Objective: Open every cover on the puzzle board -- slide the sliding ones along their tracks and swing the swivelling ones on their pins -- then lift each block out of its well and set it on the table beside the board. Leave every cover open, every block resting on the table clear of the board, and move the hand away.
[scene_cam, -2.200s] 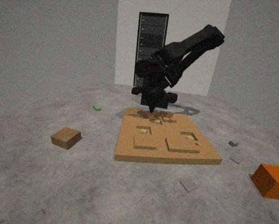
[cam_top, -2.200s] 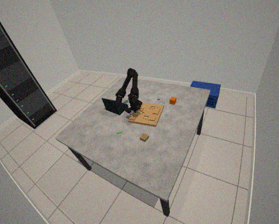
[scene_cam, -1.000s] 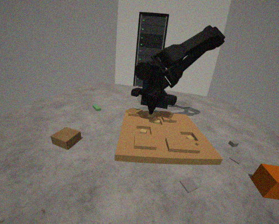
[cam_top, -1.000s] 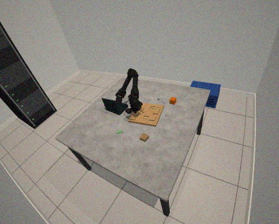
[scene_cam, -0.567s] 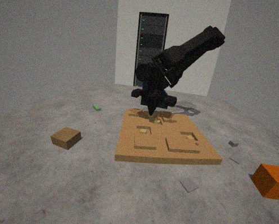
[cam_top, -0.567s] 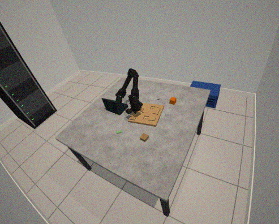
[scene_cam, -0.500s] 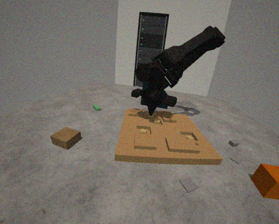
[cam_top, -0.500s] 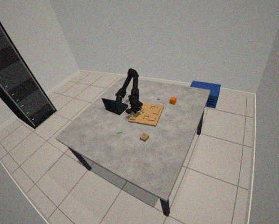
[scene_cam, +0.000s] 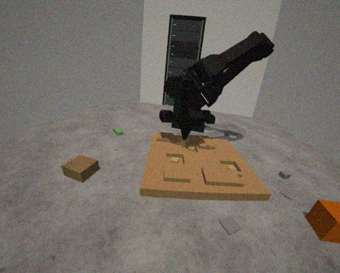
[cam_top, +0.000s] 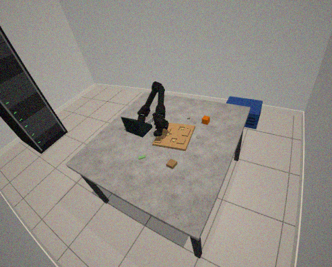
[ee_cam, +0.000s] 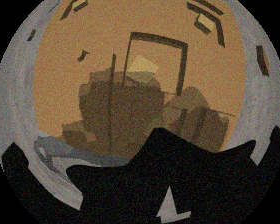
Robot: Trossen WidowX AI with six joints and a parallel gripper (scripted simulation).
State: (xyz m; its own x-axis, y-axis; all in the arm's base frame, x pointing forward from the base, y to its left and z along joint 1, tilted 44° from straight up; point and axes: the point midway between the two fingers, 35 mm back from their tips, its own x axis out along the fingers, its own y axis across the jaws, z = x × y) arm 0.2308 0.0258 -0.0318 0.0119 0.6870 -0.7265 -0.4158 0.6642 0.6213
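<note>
jaws closed, empty | tip over puzzle board (scene_cam: pixel 194 183) far edge | brown block (scene_cam: pixel 80 167) on table (scene_cam: pixel 91 224)

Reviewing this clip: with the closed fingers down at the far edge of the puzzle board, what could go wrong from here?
1. The shut gripper is pushing with its tip at the far row of the puzzle board; it may slip off the cover.
2. A hard push might shift the whole board.
3. Blocks in the near wells look only partly uncovered, making a later grasp awkward.
</note>
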